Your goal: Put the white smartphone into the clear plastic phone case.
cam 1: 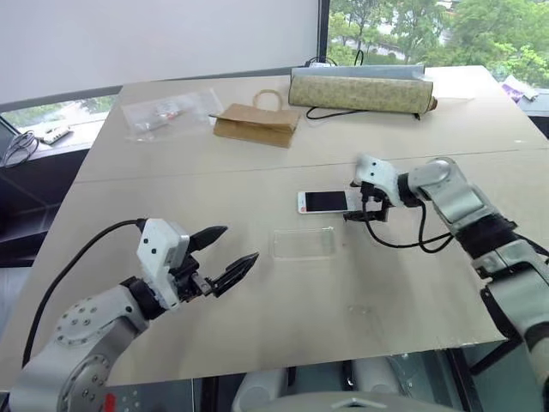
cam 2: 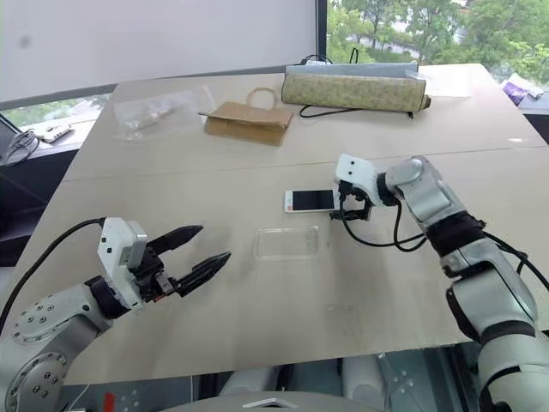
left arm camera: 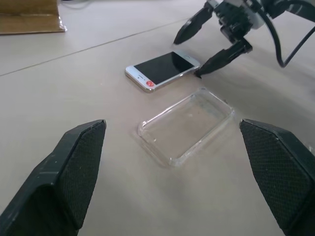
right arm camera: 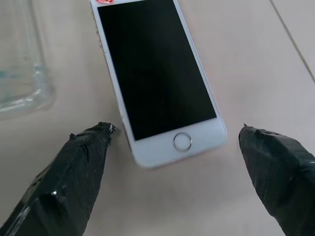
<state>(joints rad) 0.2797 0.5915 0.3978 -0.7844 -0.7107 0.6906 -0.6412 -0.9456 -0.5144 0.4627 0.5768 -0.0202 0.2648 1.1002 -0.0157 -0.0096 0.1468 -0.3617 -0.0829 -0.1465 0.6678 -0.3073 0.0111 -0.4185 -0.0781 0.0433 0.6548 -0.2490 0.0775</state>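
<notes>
The white smartphone (cam 1: 323, 202) lies screen-up at centre frame on a pale wooden table (cam 1: 257, 309) beside windows, the clear plastic phone case (cam 1: 304, 243) just below it; left gripper (cam 1: 225, 256) lower left, gaping, empty. Right wrist view: right gripper (right arm camera: 174, 147) wide open, straddling the phone's home-button end, a red sticker (right arm camera: 104, 1) at its far end.

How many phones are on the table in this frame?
1. The white smartphone lies screen-up mid-table, just beyond the clear plastic phone case, with the open right hand at its end. Nothing phone-like is discernible in the clear bag.
</notes>
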